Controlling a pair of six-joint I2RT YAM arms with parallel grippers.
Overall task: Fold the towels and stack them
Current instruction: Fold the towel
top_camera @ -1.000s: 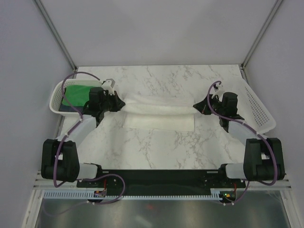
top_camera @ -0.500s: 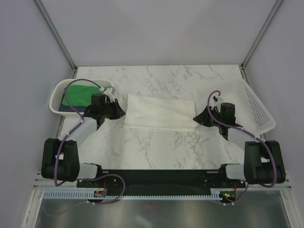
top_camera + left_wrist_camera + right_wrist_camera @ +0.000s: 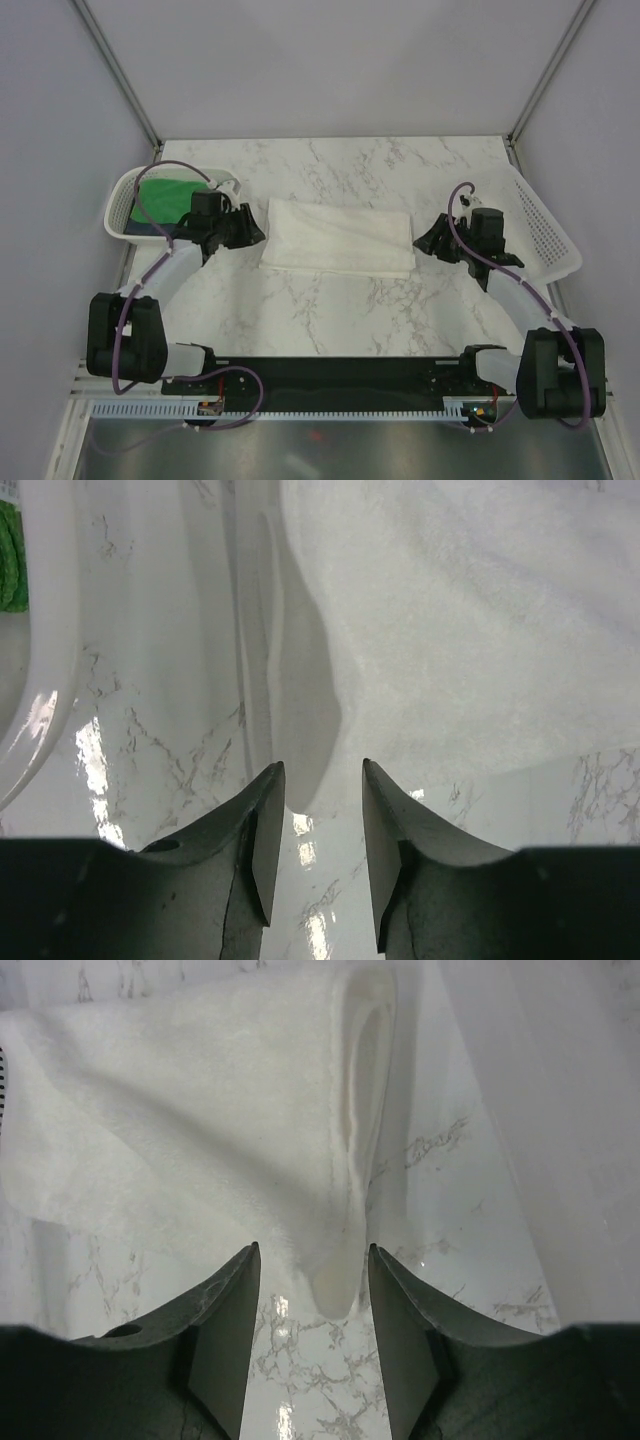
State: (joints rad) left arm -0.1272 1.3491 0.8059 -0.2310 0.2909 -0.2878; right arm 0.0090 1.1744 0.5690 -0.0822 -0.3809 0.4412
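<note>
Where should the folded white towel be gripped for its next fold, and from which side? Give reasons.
Probably at its two short ends, coming in low from either side. The white towel lies flat as a long strip, and each short end faces an open gripper: the left gripper and the right gripper. The layered edges there lift slightly, giving something to pinch.

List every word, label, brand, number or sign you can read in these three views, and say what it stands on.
There is no readable text in any view.
The white towel, the green towel, the left basket, the right basket and the marble table all show plain surfaces with no lettering, numbers or signs.
</note>
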